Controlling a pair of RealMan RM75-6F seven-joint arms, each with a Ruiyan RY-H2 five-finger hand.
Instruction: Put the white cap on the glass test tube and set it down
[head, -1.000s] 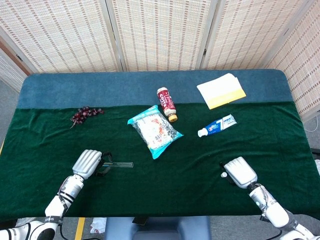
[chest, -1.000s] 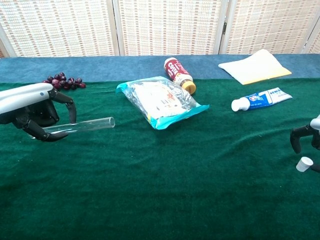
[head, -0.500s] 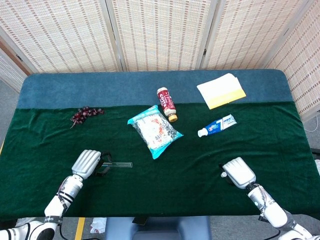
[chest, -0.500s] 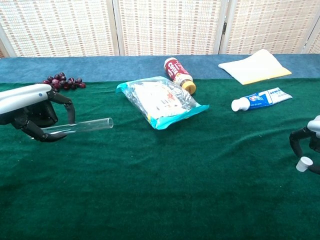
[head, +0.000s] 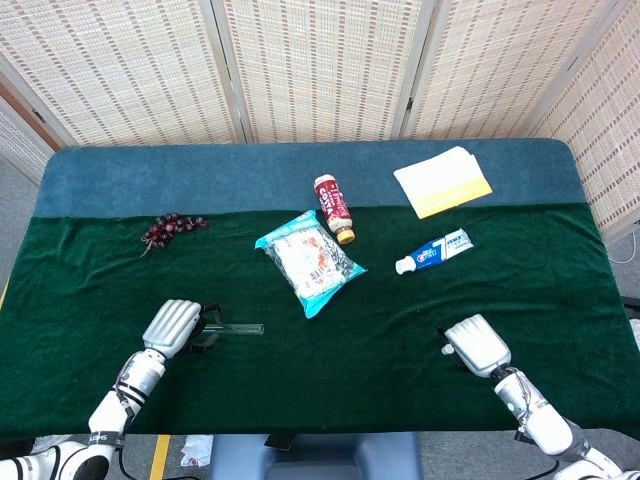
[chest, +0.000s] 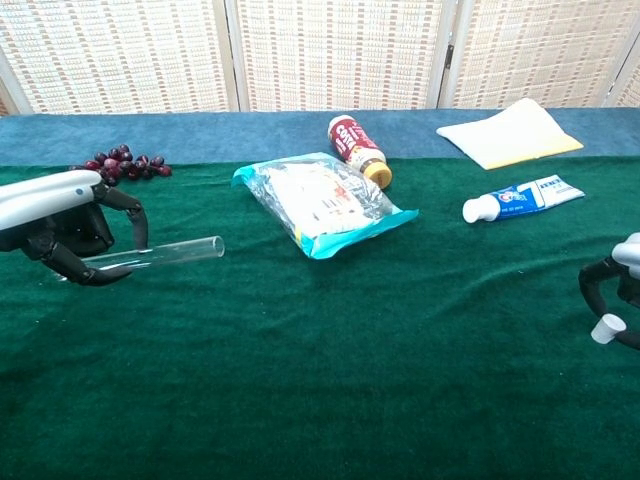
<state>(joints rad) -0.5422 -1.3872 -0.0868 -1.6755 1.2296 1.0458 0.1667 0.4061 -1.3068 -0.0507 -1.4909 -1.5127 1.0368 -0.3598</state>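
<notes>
- Nearest the robot, at the front right of the bench (chest: 330, 400), the right robot hand (chest: 612, 285) had its fingers curled around one small white cap (chest: 605, 328); the cap sat between the fingertips, low over the green cloth (head: 400, 340). Whether the cap touched the cloth could not be told.
- In the head view the same right robot hand (head: 475, 344) showed from above, with a speck of the cap (head: 447, 350) at its left edge.
- At the front left, the left robot hand (chest: 70, 225) gripped one glass test tube (chest: 160, 252). The tube lay nearly level, its open end sticking out toward the middle of the bench, and it looked empty.
- From above, the left robot hand (head: 173, 325) covered the closed end of the tube (head: 240, 328).
- The tube and the cap were well apart, one at each side of the bench, each in its own robot hand.
- Further back, near the middle, lay one clear bag with blue edges (chest: 322, 203), holding packaged food whose kind could not be made out.
- To the right of it lay one toothpaste tube (chest: 522, 197), its white cap on, pointing left.
- Just behind the bag lay one small bottle with a red label (chest: 356, 149) on its side, its tan lid on, toward the robot.
- At the far left lay one bunch of dark grapes (chest: 122, 163).
- Farthest, on the blue strip at the back right, lay one folded cloth, white over yellow (chest: 508, 133).
</notes>
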